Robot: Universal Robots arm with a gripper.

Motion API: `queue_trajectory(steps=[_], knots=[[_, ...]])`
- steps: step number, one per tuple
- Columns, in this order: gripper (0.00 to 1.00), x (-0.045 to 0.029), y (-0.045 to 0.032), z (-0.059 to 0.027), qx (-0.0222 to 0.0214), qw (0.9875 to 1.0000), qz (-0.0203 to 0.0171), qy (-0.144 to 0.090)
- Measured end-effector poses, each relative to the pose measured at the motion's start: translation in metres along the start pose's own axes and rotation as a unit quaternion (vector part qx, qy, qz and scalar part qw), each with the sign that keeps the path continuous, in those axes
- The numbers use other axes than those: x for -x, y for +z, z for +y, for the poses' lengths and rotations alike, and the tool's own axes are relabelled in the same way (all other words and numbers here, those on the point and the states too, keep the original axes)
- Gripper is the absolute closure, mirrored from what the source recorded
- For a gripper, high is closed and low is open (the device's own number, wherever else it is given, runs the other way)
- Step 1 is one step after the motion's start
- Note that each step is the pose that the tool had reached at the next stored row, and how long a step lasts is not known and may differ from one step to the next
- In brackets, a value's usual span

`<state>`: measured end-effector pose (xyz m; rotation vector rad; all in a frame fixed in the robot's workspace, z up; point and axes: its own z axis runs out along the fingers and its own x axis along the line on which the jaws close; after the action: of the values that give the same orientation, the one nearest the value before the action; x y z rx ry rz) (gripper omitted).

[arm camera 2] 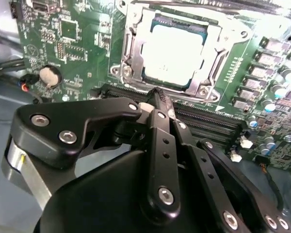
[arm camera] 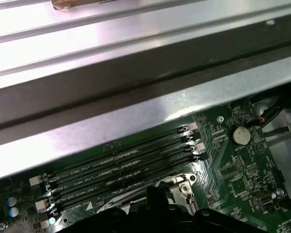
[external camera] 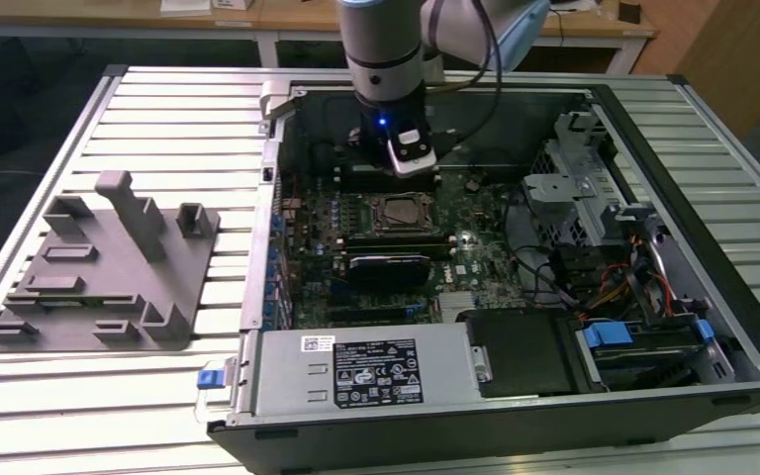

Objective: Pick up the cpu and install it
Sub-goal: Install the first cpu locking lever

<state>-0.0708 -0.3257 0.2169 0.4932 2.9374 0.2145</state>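
Silvery metal marks your cpu [arm camera 2: 173, 52], seated in the socket frame [arm camera 2: 131, 48] on the green motherboard [arm camera 2: 63, 43]. Your gripper [arm camera 2: 157, 97] hangs just beside it over the memory slots [arm camera: 121, 167], fingers pressed together and holding nothing.

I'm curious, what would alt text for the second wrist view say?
A silvery cpu sits in its metal socket frame on a green motherboard. The black gripper, fingers together, fills the foreground, its tips near the socket and the black memory slots.
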Motion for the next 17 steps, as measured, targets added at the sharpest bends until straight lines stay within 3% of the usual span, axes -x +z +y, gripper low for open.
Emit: queue_trajectory(steps=[2, 8, 17], knots=[[0.89, 0.0024, 0.0005, 0.0005, -0.0046, 1.0, 0.0029, 0.0], [0.89, 0.0095, 0.0015, 0.0002, -0.0119, 0.9999, 0.0077, 0.0], [0.89, 0.0133, 0.001, -0.0068, -0.0192, 0.9998, 0.0057, -0.001]])
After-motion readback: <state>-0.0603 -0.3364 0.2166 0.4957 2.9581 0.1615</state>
